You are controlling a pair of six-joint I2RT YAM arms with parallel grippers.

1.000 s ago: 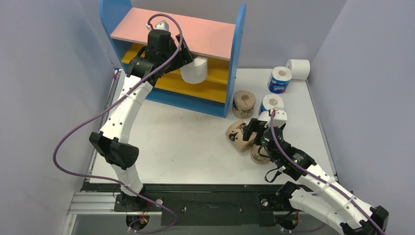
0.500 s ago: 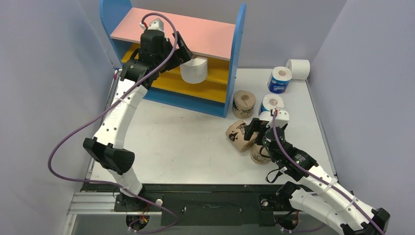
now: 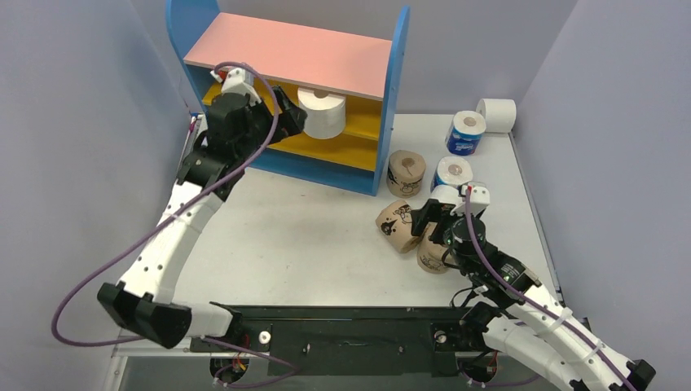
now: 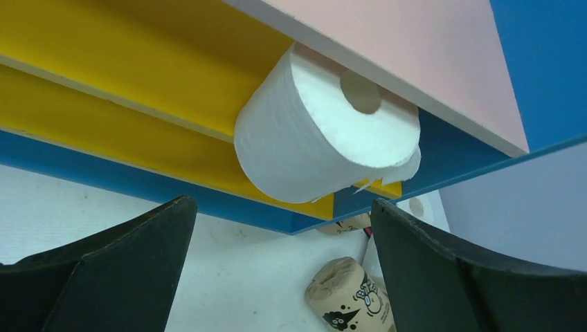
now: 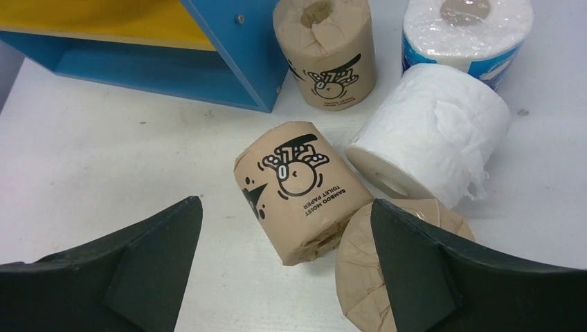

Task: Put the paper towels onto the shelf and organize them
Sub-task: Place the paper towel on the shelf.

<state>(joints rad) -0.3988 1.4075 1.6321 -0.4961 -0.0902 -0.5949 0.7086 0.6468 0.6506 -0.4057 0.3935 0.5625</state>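
Shelf side: left pincer (image 4: 282, 203) gapes wide, empty, just short of the front edge. The white roll (image 4: 311, 138) stands upright on the upper yellow board of the shelf (image 3: 285, 53), under the pink top, near the right blue panel; open board to its left. Desk side: right pincer (image 5: 285, 202) spread wide, empty, above a lying tan roll (image 5: 297, 194) that touches a second tan roll (image 5: 401, 270). The desk (image 3: 310, 236) lies open leftward.

The white roll (image 4: 318, 131) is soft, matt, fibrous paper. The tan roll (image 5: 297, 187) has a creased, matt brown paper wrap. The blue-wrapped roll (image 5: 467, 31) carries glossy plastic film. The shelf (image 4: 138, 41) has smooth boards.
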